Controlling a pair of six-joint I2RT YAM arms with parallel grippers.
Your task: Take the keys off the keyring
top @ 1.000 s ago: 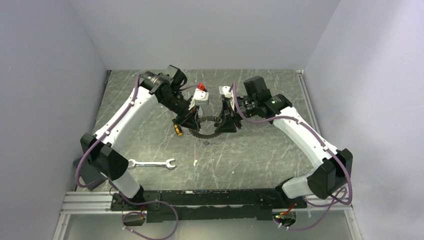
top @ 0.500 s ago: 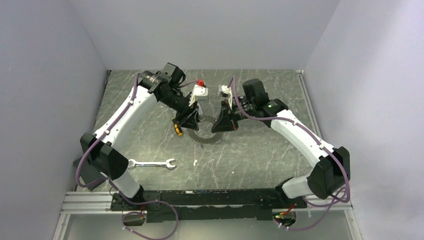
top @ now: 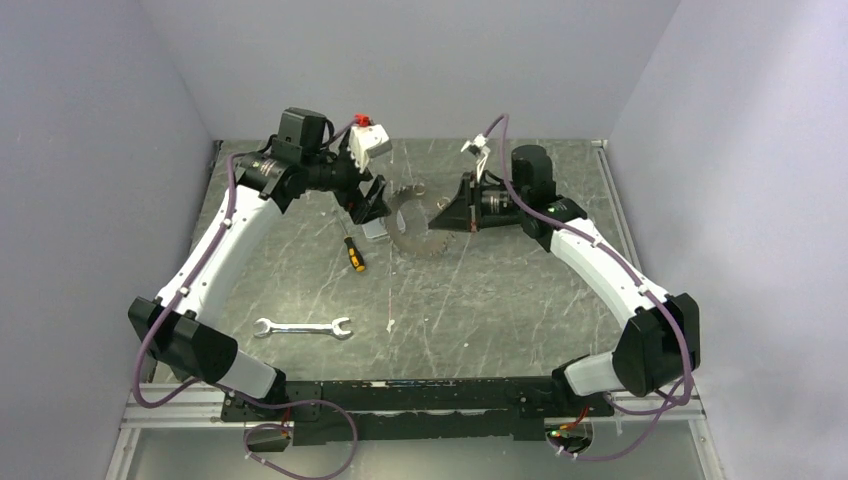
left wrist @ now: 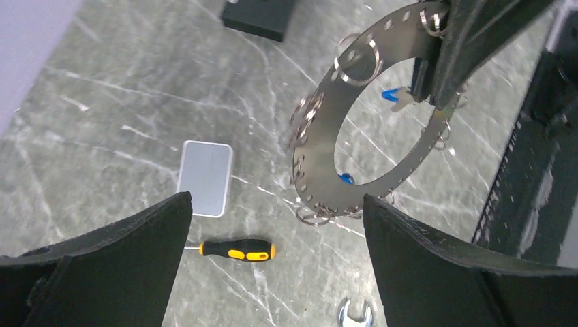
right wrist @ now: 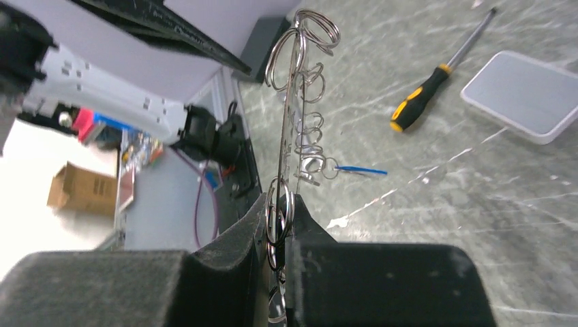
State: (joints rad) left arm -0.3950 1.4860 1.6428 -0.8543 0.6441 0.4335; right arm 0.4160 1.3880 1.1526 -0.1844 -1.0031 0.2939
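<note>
The keyring [left wrist: 317, 146] is seen as a broad, flat grey metal band, pierced with small holes along its rim, from which thin wire split rings are hung. Two keys [left wrist: 390, 95] with bright blue heads can be made out on it. It is held up beyond and to the right of the screwdriver [top: 354, 254], gripped at its edge by the right claw [top: 447, 213], whose jaws are pressed together on the band. The left claw [top: 372, 205] is spread wide with nothing between its fingers [left wrist: 116, 272], and is placed just beyond the screwdriver, close to the ring's left side.

The band's face and holes are shown most clearly by the left wrist view. In the right wrist view the ring is seen edge-on, as a thin line rising from between the pads [right wrist: 225, 272], with one blue key dangling off it. A pale flat box [left wrist: 205, 178] beside the screwdriver's tip is shown plainly in both wrist views but barely from above. The whole wrench [top: 303, 327], nearer the arm bases than the screwdriver, is given by the top view alone.

Bare counter [top: 480, 300] is left to the right of the screwdriver, and the walls [top: 100, 150] close in on three sides.
</note>
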